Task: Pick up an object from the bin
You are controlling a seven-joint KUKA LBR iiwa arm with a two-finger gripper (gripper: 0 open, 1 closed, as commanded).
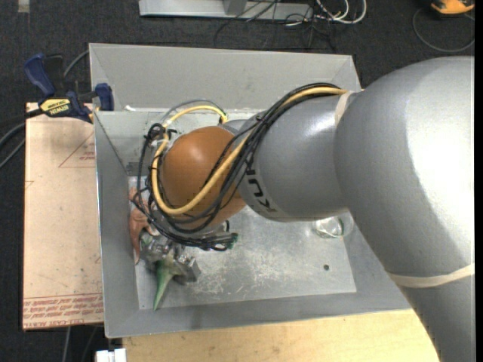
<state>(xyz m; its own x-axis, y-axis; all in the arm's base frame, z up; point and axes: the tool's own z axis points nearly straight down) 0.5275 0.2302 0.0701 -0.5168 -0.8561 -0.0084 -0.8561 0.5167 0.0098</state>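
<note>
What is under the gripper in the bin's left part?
A green pointed thing pokes out below the gripper, a pinkish thing beside it. The arm's orange cover hides whatever else lies beneath.

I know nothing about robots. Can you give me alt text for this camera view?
A grey robot arm reaches from the right into a grey metal bin, its gripper low in the bin's lower-left corner, right by a green pointed thing. A pinkish thing lies against the left wall; a small clear round thing lies apart on the right.
</note>
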